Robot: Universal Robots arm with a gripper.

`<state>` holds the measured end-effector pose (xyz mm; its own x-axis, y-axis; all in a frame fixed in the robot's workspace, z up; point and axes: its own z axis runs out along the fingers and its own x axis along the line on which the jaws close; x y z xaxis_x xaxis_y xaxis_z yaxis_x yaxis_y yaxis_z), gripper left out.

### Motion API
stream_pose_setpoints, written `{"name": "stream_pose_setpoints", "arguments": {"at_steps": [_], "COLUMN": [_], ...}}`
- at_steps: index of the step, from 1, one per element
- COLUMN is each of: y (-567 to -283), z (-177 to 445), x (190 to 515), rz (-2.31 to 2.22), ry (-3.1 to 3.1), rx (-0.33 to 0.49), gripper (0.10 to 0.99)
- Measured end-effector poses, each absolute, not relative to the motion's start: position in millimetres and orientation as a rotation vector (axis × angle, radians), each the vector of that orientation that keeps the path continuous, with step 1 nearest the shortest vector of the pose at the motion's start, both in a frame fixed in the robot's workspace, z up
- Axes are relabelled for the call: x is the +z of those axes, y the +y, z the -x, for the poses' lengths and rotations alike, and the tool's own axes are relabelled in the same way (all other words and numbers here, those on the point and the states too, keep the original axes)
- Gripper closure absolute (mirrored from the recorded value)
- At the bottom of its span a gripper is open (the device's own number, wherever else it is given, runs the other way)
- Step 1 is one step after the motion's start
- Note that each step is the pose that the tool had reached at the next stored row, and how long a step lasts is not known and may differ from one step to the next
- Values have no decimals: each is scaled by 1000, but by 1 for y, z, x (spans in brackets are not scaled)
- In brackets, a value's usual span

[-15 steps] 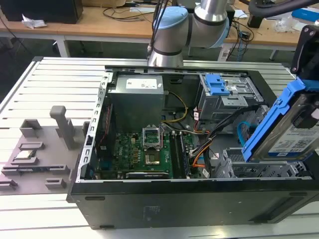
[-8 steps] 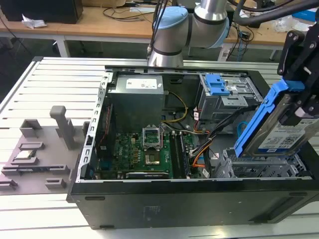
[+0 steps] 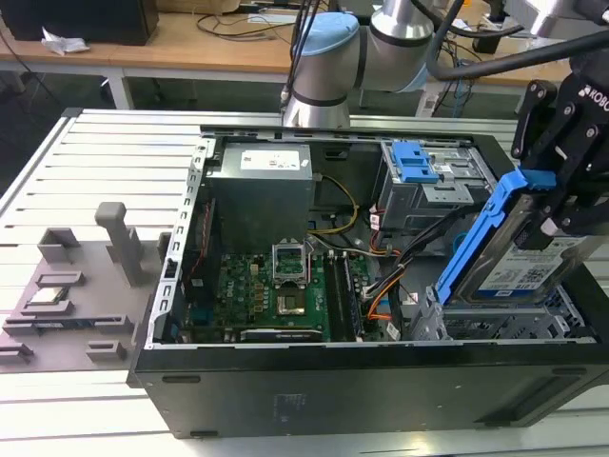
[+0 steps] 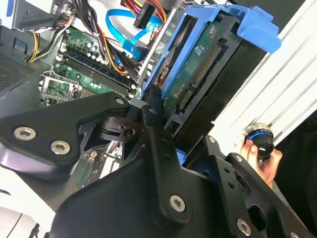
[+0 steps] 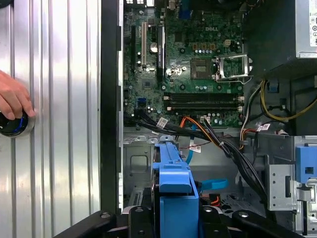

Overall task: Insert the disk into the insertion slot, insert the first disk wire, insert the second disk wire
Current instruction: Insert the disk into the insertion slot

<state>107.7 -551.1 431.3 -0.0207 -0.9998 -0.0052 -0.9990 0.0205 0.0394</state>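
While one end effector (image 3: 550, 195) grips it, one disk (image 3: 519, 262) tilts above one insertion slot (image 3: 519, 326).

We count one open computer case (image 3: 333, 400), one motherboard (image 3: 276, 295), one power supply (image 3: 262, 190) and two drive cages: one grey cage with blue tabs (image 3: 428, 186) and one silver perforated cage (image 3: 533, 326). We count one disk (image 3: 521, 255) in a blue caddy, one gripper (image 3: 552, 190), one light blue cable (image 4: 146, 34), one hand (image 5: 12, 96) and one knob (image 5: 12, 126).

Lower end of disk (image 3: 528, 262) hidden by insertion slot (image 3: 504, 326)
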Motion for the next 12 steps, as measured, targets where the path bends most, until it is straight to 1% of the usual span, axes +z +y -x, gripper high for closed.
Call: {"name": "stream_pose_setpoints", "arguments": {"at_steps": [7, 12], "y": [-550, -550], "z": [-108, -108], "x": [418, 416], "rz": [-2181, -2181], "ry": [-2227, -2227], "rx": [-49, -49], "gripper": [725, 725]}}
